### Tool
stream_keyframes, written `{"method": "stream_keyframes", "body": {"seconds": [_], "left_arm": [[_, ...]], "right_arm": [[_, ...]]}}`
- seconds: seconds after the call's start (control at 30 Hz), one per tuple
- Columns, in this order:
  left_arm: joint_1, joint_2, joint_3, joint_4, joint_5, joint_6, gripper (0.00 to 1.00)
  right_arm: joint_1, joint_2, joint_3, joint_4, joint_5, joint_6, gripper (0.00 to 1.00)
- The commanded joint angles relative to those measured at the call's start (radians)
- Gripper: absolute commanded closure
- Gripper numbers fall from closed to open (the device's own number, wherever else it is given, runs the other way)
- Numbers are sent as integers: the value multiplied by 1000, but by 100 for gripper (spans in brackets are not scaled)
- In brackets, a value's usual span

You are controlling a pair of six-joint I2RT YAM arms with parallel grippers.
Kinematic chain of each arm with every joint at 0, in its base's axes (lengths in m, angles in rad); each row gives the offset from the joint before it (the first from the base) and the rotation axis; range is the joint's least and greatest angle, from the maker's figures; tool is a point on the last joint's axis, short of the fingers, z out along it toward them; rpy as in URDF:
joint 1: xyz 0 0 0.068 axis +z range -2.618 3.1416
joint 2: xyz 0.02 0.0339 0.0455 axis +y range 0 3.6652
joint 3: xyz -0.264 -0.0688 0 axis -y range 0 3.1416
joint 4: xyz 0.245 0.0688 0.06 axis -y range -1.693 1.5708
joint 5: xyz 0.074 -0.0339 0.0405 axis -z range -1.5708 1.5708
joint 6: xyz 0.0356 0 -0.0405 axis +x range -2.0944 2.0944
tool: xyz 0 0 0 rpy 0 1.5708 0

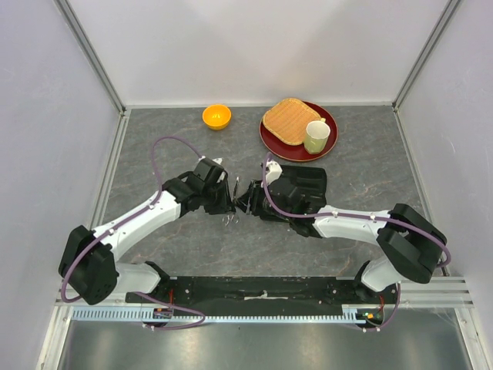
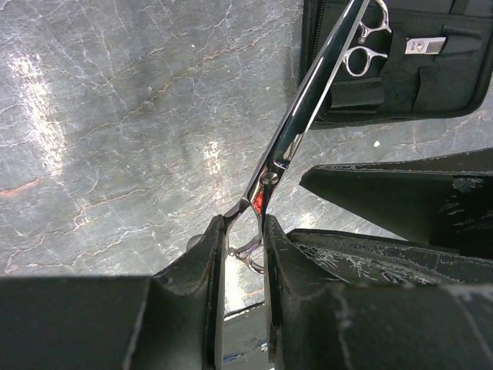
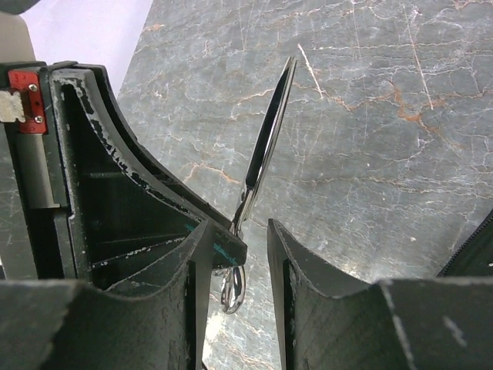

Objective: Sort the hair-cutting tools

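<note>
Both arms reach inward and meet mid-table. Left gripper (image 2: 243, 235) is clamped on the scissors (image 2: 296, 131) near the pivot, blades pointing toward the black case (image 2: 462, 77). Right gripper (image 3: 239, 227) fingers are parted, just beside the scissors near the pivot.

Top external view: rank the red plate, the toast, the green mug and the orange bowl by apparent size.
Largest to smallest: red plate, then toast. The green mug and orange bowl look about alike, so I won't rank them.

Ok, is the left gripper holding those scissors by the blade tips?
No. The left gripper grips the scissors at the ring end, blades pointing away toward the black case.
</note>
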Motion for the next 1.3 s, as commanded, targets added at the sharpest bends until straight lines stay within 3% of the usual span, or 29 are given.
{"method": "stream_keyframes", "body": {"seconds": [0.0, 0.37, 0.63, 0.83, 0.93, 1.03, 1.07, 1.13, 1.2, 1.27], "left_arm": [[-37, -70, 18, 95, 186, 12, 98], [-36, -57, 26, 60, 121, 0, 98], [-37, -50, 52, 74, 146, 2, 98], [-37, -64, 64, 74, 143, -1, 98], [-37, -67, 63, 74, 147, -2, 98], [-37, -78, 63, 72, 155, -3, 98], [-37, -81, 63, 72, 157, 2, 96], [-36, -99, 71, 69, 161, 6, 92], [-36, -113, 92, 57, 163, 31, 79], [-36, -136, 120, 17, 163, 79, 59]], "right_arm": [[-3, 15, 33, 57, 132, 11, 58], [-2, -147, 9, -84, 320, -28, 46], [-3, -106, 21, -56, 162, -37, 44], [-2, -88, 1, -49, 125, -25, 44], [-3, -83, 3, -36, 104, -28, 53], [-2, -83, 9, -32, 97, -31, 76], [-3, -86, 15, -39, 96, -35, 89], [-3, -100, 21, -49, 94, -44, 100], [-3, -120, 35, -82, 90, -74, 100], [-5, -163, 41, -114, 85, -97, 100]]}}
